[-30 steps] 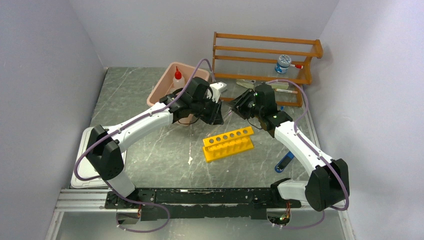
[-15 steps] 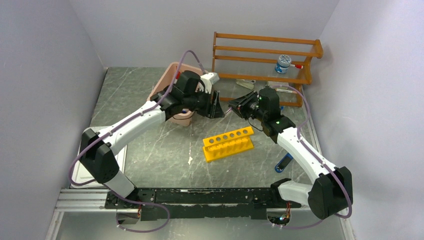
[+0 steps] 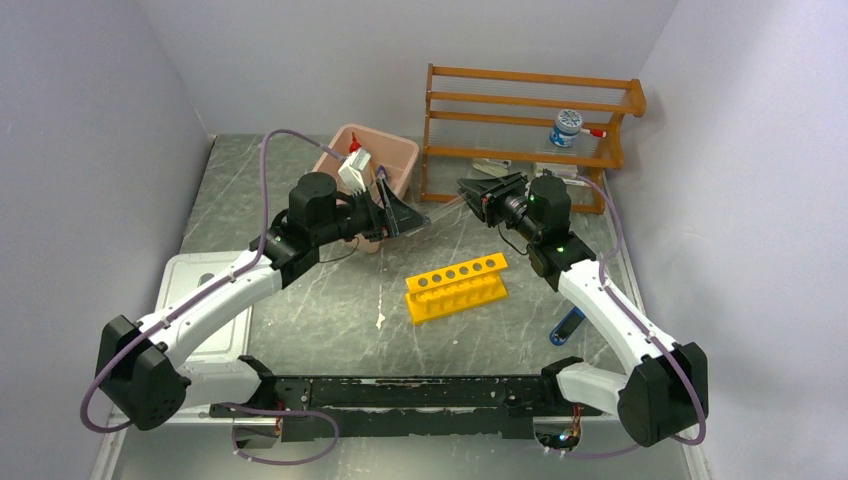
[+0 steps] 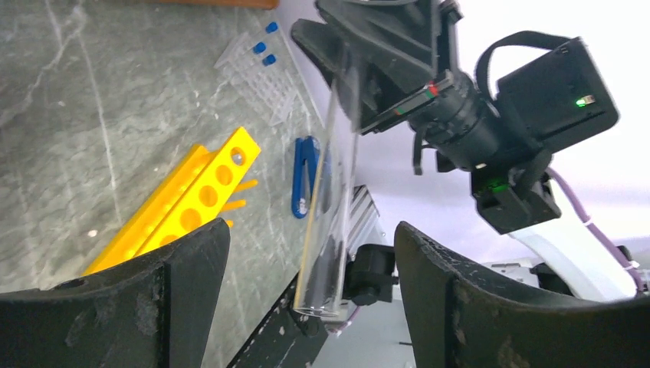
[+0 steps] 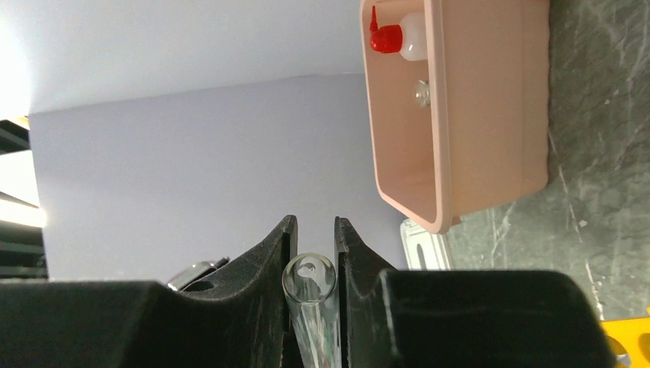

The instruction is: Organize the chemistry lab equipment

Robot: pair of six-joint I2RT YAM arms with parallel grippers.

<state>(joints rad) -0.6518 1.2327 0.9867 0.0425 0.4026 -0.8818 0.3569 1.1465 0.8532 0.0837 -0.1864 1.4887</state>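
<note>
Holding a clear glass tube, the right gripper has its jaws closed narrowly on it, up in the air over the far middle of the surface, between the pink tub and the wooden shelf. The left gripper faces it from beside the tub, jaws spread wide and empty. The tube looks thin-walled, smooth and round, so probably light, slippery and easily cracked. A gentle pinch on the straight wall near one end should suit it, leaving the rest free for a round hole in the yellow rack, a hard plastic block near the surface's middle. A red-capped squeeze bottle lies in the tub.
</note>
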